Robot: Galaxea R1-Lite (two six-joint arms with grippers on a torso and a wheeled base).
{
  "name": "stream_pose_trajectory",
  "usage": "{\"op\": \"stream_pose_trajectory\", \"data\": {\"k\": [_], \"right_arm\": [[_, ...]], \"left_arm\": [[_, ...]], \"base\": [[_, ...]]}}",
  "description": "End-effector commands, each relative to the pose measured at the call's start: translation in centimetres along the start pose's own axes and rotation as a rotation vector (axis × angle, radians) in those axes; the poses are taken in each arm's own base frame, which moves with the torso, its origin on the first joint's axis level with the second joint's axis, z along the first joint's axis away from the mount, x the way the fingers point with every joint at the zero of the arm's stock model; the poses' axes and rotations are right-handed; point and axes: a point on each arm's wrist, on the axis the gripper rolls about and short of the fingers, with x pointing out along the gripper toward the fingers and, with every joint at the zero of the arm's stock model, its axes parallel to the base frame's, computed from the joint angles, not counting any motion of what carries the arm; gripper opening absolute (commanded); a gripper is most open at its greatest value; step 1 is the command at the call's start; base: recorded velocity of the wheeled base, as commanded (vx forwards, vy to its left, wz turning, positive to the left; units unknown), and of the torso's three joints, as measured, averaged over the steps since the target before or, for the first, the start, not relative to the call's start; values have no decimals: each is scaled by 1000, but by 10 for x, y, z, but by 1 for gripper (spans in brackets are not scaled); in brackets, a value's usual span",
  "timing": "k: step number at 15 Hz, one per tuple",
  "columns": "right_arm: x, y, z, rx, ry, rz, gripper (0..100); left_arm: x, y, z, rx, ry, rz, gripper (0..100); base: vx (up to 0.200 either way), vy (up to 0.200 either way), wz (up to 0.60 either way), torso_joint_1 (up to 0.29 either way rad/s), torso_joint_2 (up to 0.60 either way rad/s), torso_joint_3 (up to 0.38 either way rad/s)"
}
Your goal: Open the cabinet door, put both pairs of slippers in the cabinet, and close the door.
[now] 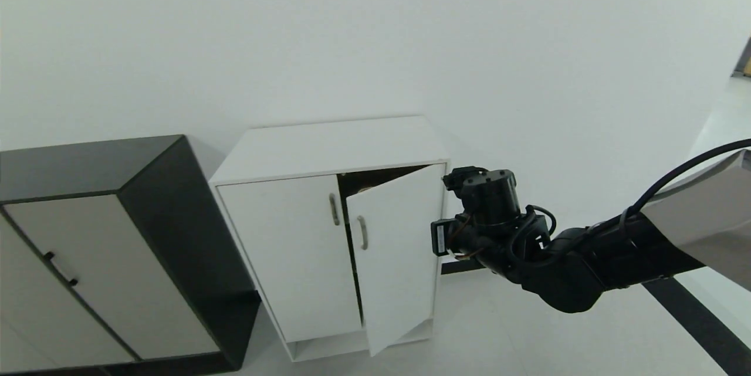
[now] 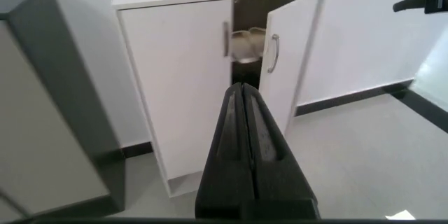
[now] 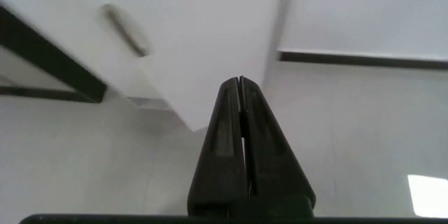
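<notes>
White cabinet (image 1: 328, 147) stands with its right door (image 1: 399, 258) ajar, and the right arm (image 1: 563, 270) is just beside the door's hinged edge. From the left wrist, the left claw (image 2: 241, 92), fingers pressed together and empty, faces the gap; pale slippers (image 2: 246, 45) lie inside. From the right wrist, the right claw (image 3: 241, 84), closed on nothing, is well above the door's lower corner.

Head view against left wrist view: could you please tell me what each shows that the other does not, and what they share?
Only the head view shows the black cabinet's handle and the right forearm. Only the left wrist view shows the left gripper, shut. Both show the white cabinet with its right door ajar and left door shut.
</notes>
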Motion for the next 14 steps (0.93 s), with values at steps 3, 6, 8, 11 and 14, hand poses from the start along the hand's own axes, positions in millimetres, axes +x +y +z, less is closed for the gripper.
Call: {"op": "stream_pose_trajectory", "data": {"k": [3, 6, 8, 11, 14], "right_arm": [[0, -1, -3, 3, -3, 17, 0], [0, -3, -9, -8, -8, 28, 0], [-1, -7, -16, -24, -2, 18, 0], [-2, -13, -24, -23, 9, 2, 0], [-7, -18, -39, -21, -7, 4, 0]], "left_arm": [[0, 0, 0, 0, -1, 1, 0], [0, 0, 0, 0, -1, 1, 0], [0, 0, 0, 0, -1, 1, 0], [0, 0, 0, 1, -1, -1, 0], [0, 0, 0, 1, -1, -1, 0]], "base": [[0, 0, 600, 2, 4, 4], [0, 0, 0, 0, 0, 0], [0, 0, 0, 0, 0, 0], [0, 0, 0, 0, 0, 0], [67, 0, 0, 1, 2, -1]]}}
